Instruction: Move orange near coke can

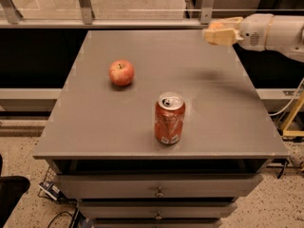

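The coke can [169,118] stands upright near the front middle of the grey table [95,127]. My gripper [219,33] hangs above the table's far right corner, well behind and to the right of the can. Its cream fingers [227,35] are closed around the orange [215,26]. Only a sliver of orange skin shows at their top. The gripper's shadow [209,75] lies on the table below it.
A red-yellow apple [121,72] with a stem sits on the left half of the table. Drawers [159,191] are under the table front. A glass railing runs behind the table, and a yellow frame [292,118] stands at the right.
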`<state>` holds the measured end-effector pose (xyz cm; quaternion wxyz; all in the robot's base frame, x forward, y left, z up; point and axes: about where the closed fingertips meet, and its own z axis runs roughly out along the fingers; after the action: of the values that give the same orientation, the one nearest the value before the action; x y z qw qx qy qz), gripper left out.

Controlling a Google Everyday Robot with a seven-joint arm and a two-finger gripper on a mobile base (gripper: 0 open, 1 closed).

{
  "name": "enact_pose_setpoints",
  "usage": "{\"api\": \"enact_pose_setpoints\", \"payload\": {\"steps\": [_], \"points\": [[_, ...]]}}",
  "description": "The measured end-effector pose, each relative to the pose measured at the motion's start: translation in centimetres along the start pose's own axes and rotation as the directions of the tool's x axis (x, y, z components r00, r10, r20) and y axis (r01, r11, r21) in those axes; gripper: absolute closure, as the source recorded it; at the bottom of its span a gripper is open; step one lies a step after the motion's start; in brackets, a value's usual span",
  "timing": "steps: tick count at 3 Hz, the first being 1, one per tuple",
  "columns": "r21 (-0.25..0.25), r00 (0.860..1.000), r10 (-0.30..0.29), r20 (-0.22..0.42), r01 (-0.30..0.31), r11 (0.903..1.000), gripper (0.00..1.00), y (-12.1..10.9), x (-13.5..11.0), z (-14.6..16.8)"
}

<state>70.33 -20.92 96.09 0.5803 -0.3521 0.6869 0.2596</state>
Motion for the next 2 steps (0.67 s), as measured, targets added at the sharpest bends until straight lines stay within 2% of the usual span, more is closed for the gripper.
{"api": "enact_pose_setpoints", "payload": {"steps": [1,2], "points": [[0.004,1.000,0.008,0.030,-0.008,1.0000,1.00,4.1,-0.2,-3.3],[-0.004,0.999,0.032,0.044,-0.032,0.9995,1.00,8.0,1.5,-5.4]]}}
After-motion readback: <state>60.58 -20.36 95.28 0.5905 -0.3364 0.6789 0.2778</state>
